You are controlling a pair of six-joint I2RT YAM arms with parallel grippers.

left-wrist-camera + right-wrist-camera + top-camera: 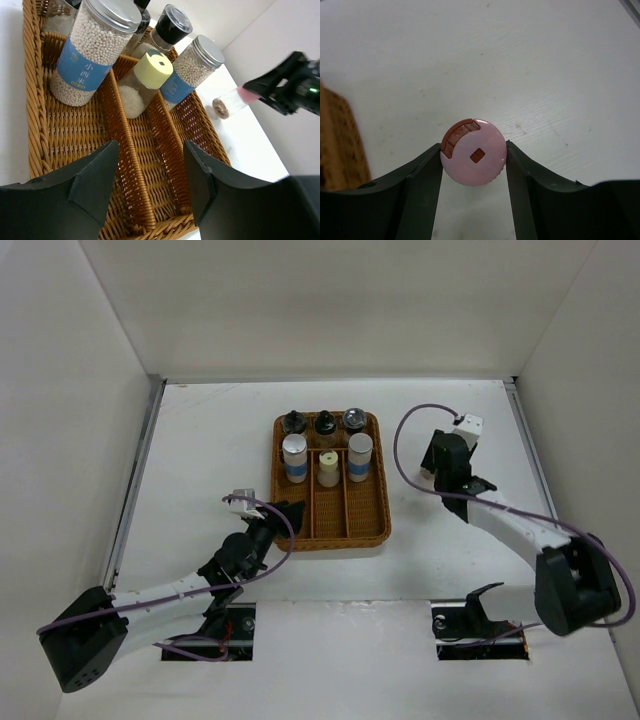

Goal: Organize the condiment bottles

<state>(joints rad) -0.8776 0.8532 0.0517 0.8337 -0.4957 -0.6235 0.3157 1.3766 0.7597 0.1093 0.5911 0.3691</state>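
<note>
My right gripper (474, 167) is shut on the pink-capped bottle (474, 159), one finger pressing each side of its cap. That bottle (232, 100) is held above the white table to the right of the wicker tray (330, 530). Two white-bead jars with blue bands (95, 50) (192, 67) stand in the tray's left and right lanes, with a yellow-capped shaker (152, 69) between them. Behind them sits a row of dark- and silver-capped bottles (325, 423). My left gripper (150, 175) hangs open over the tray's near end, holding nothing.
The tray's three lanes are bare wicker in their near half (150, 145). White walls (60, 390) close in the table on the left, back and right. The right arm (500, 520) reaches across the table's right side.
</note>
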